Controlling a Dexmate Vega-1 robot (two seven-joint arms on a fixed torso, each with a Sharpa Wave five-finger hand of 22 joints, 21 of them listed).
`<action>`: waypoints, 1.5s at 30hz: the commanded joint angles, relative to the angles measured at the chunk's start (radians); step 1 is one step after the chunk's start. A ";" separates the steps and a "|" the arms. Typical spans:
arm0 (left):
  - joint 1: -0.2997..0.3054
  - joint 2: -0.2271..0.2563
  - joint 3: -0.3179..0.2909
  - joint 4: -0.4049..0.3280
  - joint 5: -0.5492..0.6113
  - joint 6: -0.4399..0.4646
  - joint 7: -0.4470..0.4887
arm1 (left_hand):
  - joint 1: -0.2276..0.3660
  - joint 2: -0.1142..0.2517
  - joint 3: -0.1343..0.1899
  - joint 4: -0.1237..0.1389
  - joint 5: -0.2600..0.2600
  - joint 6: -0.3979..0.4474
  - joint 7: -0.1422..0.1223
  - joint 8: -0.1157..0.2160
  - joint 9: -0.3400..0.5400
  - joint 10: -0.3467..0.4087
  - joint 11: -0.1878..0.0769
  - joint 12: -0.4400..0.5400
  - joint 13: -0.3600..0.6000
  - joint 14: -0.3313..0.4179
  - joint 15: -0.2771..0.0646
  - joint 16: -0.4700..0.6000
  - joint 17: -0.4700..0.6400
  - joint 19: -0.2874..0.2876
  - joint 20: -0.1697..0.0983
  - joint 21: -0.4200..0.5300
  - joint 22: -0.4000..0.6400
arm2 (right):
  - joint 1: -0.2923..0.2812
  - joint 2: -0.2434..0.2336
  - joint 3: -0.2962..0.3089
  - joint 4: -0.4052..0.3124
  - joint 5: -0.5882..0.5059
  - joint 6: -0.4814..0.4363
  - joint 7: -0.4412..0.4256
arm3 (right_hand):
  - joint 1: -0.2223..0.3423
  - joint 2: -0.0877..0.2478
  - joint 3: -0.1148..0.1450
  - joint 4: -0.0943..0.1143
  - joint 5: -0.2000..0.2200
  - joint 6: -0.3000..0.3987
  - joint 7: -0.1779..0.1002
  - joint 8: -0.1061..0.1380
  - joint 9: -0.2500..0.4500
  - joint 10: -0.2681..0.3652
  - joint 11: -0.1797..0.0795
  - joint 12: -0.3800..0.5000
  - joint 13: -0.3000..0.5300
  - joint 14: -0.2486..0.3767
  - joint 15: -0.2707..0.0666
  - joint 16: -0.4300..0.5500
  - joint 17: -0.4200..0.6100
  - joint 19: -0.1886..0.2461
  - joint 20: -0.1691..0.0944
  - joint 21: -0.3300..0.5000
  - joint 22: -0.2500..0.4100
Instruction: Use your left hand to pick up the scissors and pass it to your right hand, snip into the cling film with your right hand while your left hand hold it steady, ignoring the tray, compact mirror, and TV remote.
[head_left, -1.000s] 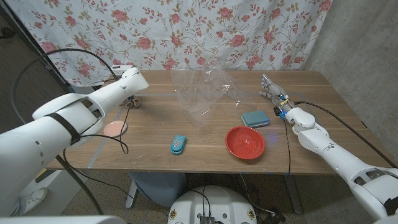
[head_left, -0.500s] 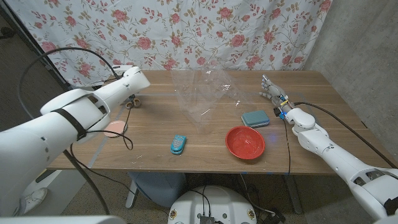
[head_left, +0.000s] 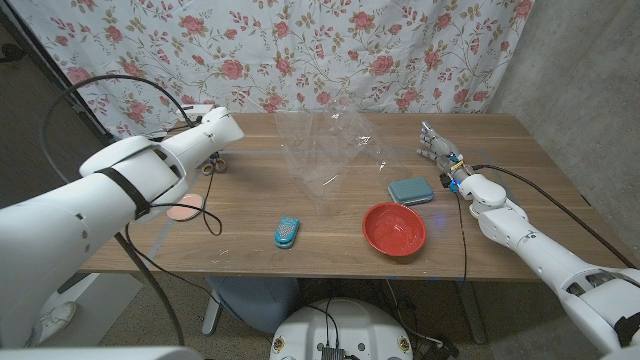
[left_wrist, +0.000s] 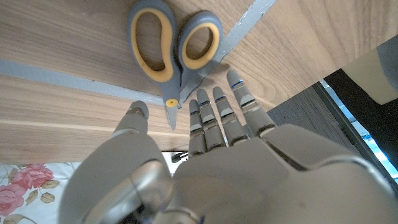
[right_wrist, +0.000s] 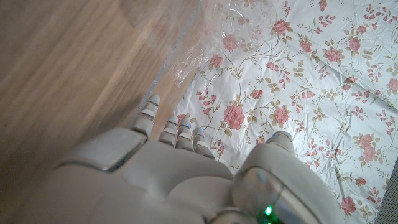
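Observation:
The scissors, with grey and yellow handles, lie shut on the wooden table near its far left corner. My left hand hovers just over them. In the left wrist view its fingers are stretched out and apart, the thumb is to one side, and the blade tip lies between them; it holds nothing. The clear cling film stands crumpled at the table's middle back and also shows as cling film in the right wrist view. My right hand waits at the right with its fingers extended, holding nothing.
A red round tray sits front right with a teal case behind it. A small blue remote lies front centre, and a pink disc near the left edge. A floral curtain hangs behind the table.
My left arm's elbow has swung inward toward the table. The left hand stays over the scissors. The right arm has not moved.

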 joint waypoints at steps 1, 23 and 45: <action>-0.009 -0.028 -0.006 0.054 0.000 -0.017 0.026 | 0.007 0.012 0.015 0.000 0.009 0.014 0.017 0.004 -0.002 0.013 0.012 0.004 -0.001 0.009 0.007 0.007 0.003 0.000 0.000 -0.001 0.006 | 0.013 0.002 -0.002 0.020 0.001 0.006 0.013 | 0.009 0.005 0.003 -0.007 -0.001 -0.006 -0.001 0.002 0.003 -0.006 0.000 0.004 0.002 -0.005 0.005 0.006 0.001 -0.004 0.005 0.006 0.001; -0.048 -0.107 -0.022 0.230 -0.025 -0.124 0.072 | 0.021 0.008 0.024 -0.007 0.011 -0.048 0.019 -0.035 -0.017 0.035 0.006 0.006 -0.004 0.029 0.000 0.021 0.013 -0.004 0.002 0.004 0.005 | 0.031 0.008 -0.006 0.049 0.004 0.004 0.028 | 0.008 0.005 0.003 -0.007 -0.002 -0.004 -0.001 0.004 0.003 -0.007 0.000 0.004 0.002 -0.006 0.005 0.006 0.001 -0.004 0.005 0.006 0.001; -0.049 -0.118 -0.037 0.281 -0.077 -0.236 0.110 | 0.031 0.006 0.028 -0.003 0.012 -0.253 0.057 -0.086 -0.042 0.003 0.016 -0.016 -0.004 0.000 0.005 0.015 0.021 -0.023 0.007 0.004 0.003 | 0.047 0.015 -0.012 0.067 0.002 -0.004 0.032 | 0.008 0.007 0.006 -0.007 -0.002 -0.013 0.001 0.001 0.003 -0.007 0.000 0.004 0.001 -0.005 0.005 0.007 0.002 -0.005 0.005 0.005 0.001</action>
